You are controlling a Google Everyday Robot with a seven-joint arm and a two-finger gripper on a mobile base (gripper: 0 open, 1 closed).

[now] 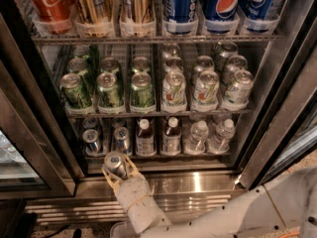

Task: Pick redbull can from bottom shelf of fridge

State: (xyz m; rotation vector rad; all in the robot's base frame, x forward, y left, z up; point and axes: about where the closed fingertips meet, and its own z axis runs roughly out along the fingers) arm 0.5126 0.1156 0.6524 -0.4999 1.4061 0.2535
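The redbull can stands upright, gripped in the jaws of the gripper, just outside the front-left corner of the bottom shelf, seemingly held clear of neighbouring cans in the fridge.

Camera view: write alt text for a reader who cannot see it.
The gripper, low and left of centre, is shut on the redbull can, holding it just outside the open fridge, in front of the left end of the bottom shelf. More slim cans and several bottles stand on that shelf, with green cans on the rack above.
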